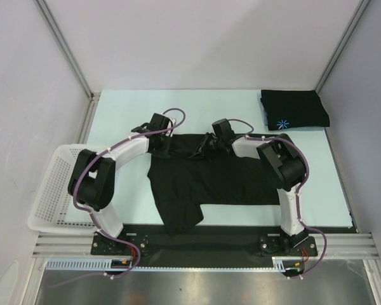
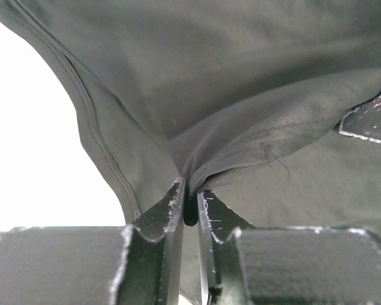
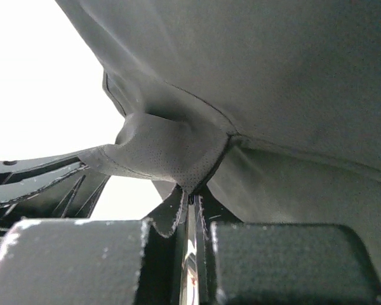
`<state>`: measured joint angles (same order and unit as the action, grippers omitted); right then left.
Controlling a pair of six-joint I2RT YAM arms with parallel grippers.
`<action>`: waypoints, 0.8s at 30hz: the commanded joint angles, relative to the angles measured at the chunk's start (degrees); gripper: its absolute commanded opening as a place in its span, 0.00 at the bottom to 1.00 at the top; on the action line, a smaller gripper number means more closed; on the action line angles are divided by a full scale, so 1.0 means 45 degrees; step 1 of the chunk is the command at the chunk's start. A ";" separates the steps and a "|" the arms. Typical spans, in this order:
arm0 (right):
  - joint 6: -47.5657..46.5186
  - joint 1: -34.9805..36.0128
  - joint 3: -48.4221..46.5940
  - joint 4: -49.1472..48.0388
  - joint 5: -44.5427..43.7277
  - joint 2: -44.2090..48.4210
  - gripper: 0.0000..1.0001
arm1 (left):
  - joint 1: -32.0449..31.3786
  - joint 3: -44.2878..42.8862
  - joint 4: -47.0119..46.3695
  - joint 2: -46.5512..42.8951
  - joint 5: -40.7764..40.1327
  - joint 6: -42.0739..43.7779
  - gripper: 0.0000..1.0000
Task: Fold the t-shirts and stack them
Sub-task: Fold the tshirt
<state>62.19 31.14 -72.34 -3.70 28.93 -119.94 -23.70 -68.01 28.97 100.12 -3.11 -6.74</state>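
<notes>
The left hand is pinched on a fold of the black t-shirt at its far edge. The right hand is clamped on the same edge just beside it (cloth bunches between both pairs of fingers). The shirt lies spread on the worktop. A folded t-shirt sits at the far right corner, well apart.

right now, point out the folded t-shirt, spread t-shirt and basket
folded t-shirt [image 1: 297,107], top external view, centre of top layer
spread t-shirt [image 1: 211,181], top external view, middle of body
basket [image 1: 49,187], top external view, bare mesh floor
</notes>
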 commanded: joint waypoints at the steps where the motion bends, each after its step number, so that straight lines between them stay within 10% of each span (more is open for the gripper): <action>1: -0.1008 -0.0199 -0.0058 0.0784 0.0933 0.0677 0.00 | -0.0025 0.0657 -0.0187 -0.0880 0.0535 -0.0376 0.18; 17: -0.2764 -0.1000 0.0430 0.2170 0.3255 0.0579 0.00 | -0.0845 0.2436 -0.0364 -0.1915 0.1531 -0.1080 0.23; 24: -0.7119 -0.1351 -0.0664 0.7031 0.4021 0.0753 0.53 | -0.0008 0.3161 0.0768 -0.4373 0.1083 -0.1292 0.55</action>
<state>41.74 25.78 -72.23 15.90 44.71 -119.48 -26.09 -53.17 31.09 86.61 2.09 -10.92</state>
